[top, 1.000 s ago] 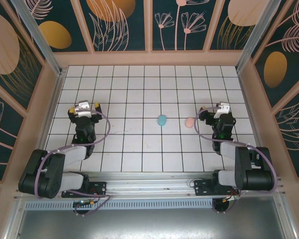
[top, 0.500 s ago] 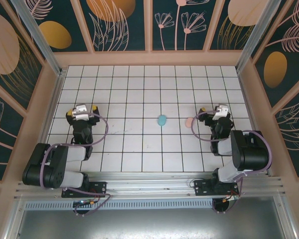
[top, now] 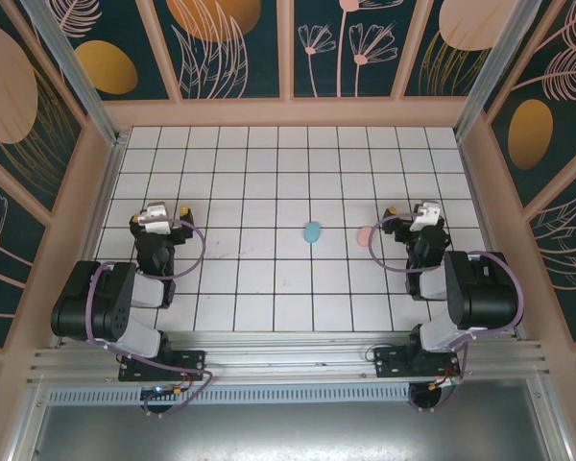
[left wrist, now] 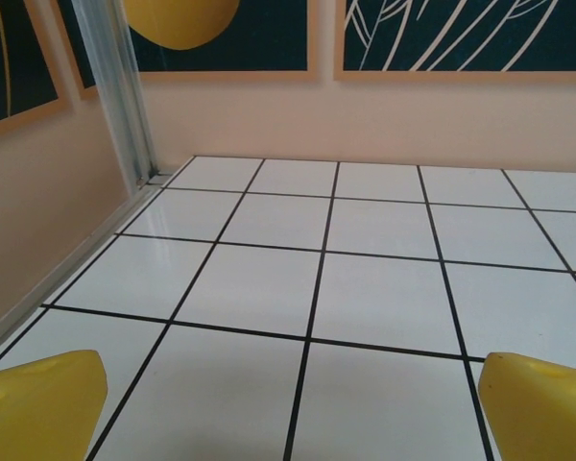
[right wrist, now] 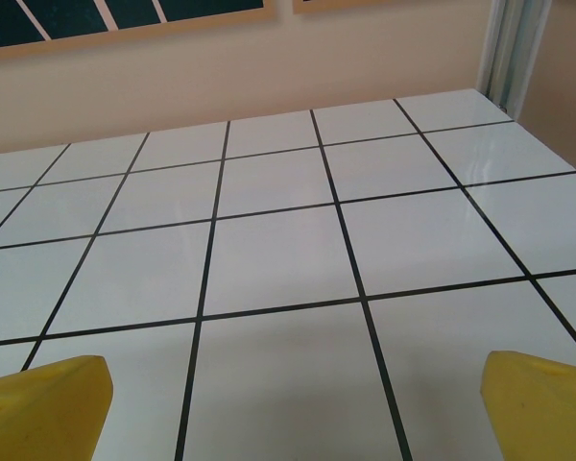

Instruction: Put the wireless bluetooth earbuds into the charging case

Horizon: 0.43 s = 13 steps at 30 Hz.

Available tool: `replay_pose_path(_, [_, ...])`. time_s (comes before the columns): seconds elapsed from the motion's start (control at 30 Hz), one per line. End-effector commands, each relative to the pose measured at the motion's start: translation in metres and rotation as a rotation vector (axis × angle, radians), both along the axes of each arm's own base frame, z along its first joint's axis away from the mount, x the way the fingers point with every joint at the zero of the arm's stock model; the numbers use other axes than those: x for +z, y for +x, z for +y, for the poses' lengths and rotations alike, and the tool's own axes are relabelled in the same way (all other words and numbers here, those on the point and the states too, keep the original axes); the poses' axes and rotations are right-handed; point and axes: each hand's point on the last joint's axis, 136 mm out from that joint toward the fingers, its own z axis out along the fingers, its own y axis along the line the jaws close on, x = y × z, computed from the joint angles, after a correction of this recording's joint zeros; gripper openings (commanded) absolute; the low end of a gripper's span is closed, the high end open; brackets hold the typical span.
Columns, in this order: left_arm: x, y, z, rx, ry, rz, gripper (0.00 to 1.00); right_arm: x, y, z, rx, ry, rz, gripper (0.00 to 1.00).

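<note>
Your left fingers (left wrist: 40,403) stand spread wide, their yellow tips at the two bottom corners of the left wrist view with nothing between them but bare white tile. Your right fingers (right wrist: 542,403) are spread just as wide over bare tile and hold nothing either. From above, you see the left fingers over the left side of the surface (top: 269,163), near the left wall, and the right fingers over the right side, both pointing away from the arm bases. The pink charging case (top: 365,234) lies flat on the surface just beside your right fingers, on their inner side and not touching them. The teal charging case (top: 312,231) lies near the middle of the surface, close to the pink one but apart from it, and well away from your left fingers. Whether either case is open or holds earbuds is too small for you to tell
</note>
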Motion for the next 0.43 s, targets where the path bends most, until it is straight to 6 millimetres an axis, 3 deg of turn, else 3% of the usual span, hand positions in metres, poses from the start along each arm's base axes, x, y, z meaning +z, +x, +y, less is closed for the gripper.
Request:
replay_pose_path(0.0, [0.0095,0.0035,-0.0018,-0.015,-0.02,-0.036,0.99,0.0135,0.0042,-0.004,-0.016,0.008,-0.051,0.99])
replay_pose_path(0.4, [0.0096,0.0038,-0.002,-0.016,-0.021,-0.035,0.99,0.0136,0.0048,-0.0038,-0.015,0.01,-0.051,0.99])
